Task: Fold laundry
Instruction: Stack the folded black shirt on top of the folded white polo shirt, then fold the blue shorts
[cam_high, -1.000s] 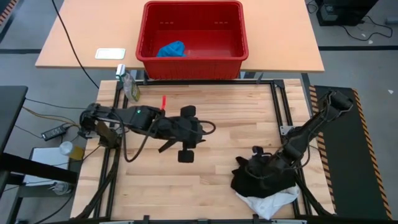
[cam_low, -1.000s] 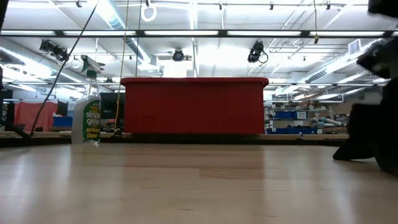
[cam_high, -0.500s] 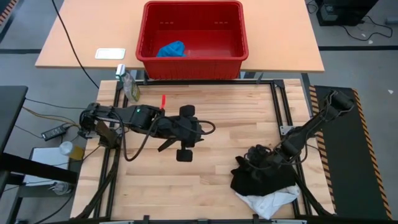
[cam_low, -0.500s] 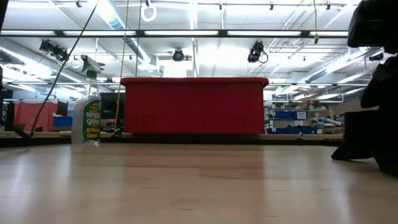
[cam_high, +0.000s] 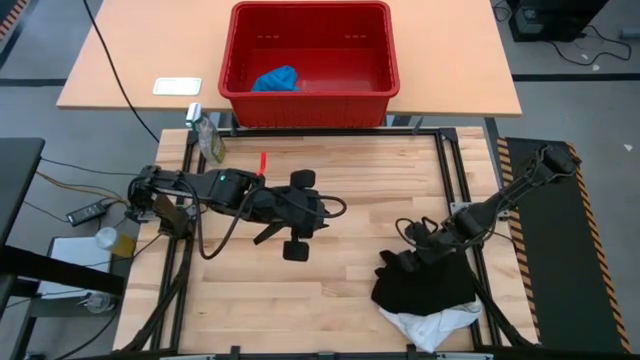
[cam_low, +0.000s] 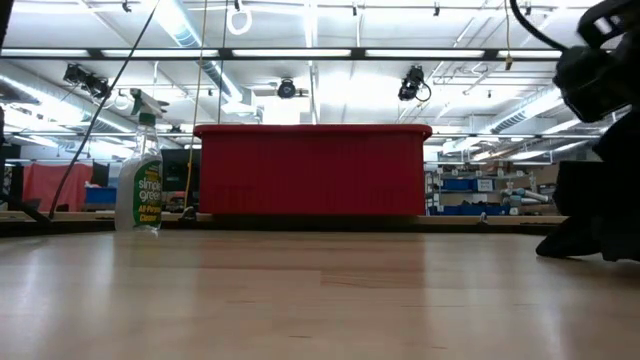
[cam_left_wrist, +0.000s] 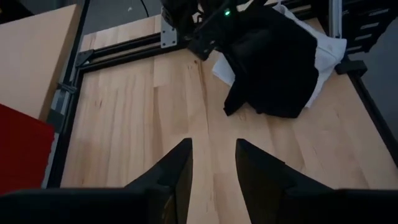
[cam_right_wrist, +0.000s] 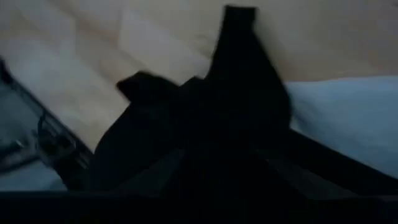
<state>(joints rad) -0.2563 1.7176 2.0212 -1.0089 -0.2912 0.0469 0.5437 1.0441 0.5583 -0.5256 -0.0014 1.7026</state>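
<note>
1. Black garment (cam_high: 425, 285), high view: it lies crumpled on the white garment (cam_high: 432, 324) near the table's right front edge; the blue garment (cam_high: 275, 78) sits in the red basket (cam_high: 310, 98). Nothing is folded. The right gripper (cam_high: 412, 236), at the heap a second ago, is still over its back edge.
2. Low view: the spray bottle (cam_low: 139, 185) stands left of the basket; dark cloth shows at the right edge.
3. Left wrist view: the left gripper (cam_left_wrist: 212, 163), fingers apart, waits mid-table.
4. Right wrist view: dark cloth fills the middle and lower part of the frame; the right fingers' state cannot be told.
</note>
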